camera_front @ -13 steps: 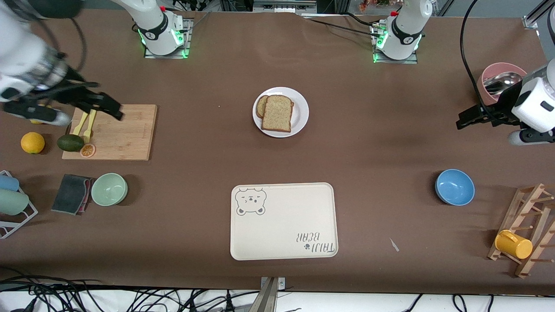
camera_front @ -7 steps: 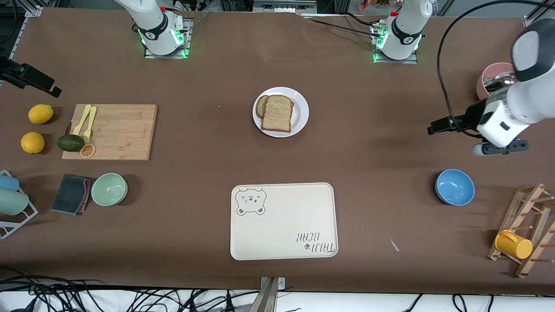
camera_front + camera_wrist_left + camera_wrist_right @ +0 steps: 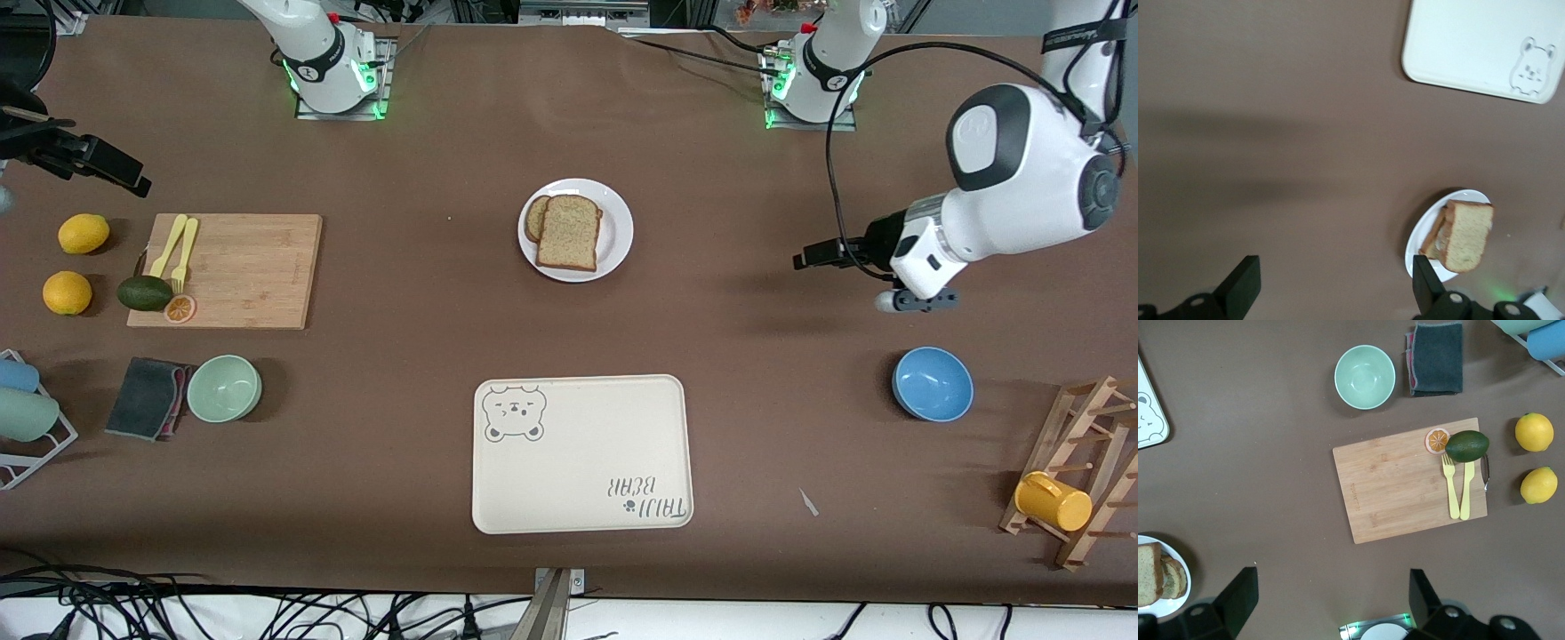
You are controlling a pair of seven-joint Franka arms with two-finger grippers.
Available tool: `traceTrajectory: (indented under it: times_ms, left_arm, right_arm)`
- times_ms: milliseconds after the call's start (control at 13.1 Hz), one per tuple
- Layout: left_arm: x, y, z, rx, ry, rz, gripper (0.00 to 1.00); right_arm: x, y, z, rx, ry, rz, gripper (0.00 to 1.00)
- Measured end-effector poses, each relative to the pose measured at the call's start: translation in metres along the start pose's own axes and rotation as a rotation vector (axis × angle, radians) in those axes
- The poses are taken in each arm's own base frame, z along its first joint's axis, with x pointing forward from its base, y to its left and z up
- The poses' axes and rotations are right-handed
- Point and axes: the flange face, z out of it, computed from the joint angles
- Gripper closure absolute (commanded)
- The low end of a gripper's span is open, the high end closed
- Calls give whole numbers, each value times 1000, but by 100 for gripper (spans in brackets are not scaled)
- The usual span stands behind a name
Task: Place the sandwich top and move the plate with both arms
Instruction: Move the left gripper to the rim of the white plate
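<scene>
The sandwich top (image 3: 569, 233), a tan speckled bread slice, lies on the round white plate (image 3: 619, 233) at the table's middle. It covers a darker slice (image 3: 534, 218) whose edge sticks out. My left gripper (image 3: 807, 259) is open and empty, in the air over bare table between the plate and the left arm's end. In the left wrist view (image 3: 1335, 290) the plate (image 3: 1417, 245) and bread (image 3: 1468, 233) show by one finger. My right gripper (image 3: 111, 167) is open and empty over the table's right-arm end, above the lemons. The right wrist view (image 3: 1331, 593) shows the plate (image 3: 1179, 581).
A cream bear tray (image 3: 582, 453) lies nearer the front camera than the plate. A cutting board (image 3: 236, 271) with forks, avocado (image 3: 145, 292) and lemons (image 3: 83, 233), a green bowl (image 3: 223, 388) and a cloth are at the right arm's end. A blue bowl (image 3: 932, 383) and a mug rack (image 3: 1080, 471) are at the left arm's.
My left gripper has swung from near the pink bowl toward the plate. My right gripper has pulled off the cutting board toward the table's end. The bread and plate have not moved.
</scene>
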Motion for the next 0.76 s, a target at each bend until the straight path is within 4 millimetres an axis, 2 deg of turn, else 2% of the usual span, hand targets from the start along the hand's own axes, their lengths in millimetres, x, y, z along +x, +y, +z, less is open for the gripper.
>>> traceTrajectory:
  times_ms: [305,533,762]
  left_arm:
    - [-26,-10,70,-211,-40,129,0]
    - [-41,-18,103,-294,-68,180,1]
    - [-49,-17,138,-383,-86,179,3]
  right_arm:
    - [-2,-7,0,-3,-5,-12,0]
    - [-4,-16,0,-4,-5,-29,0]
    - [-5,-16,1,-6,-12,-30,0]
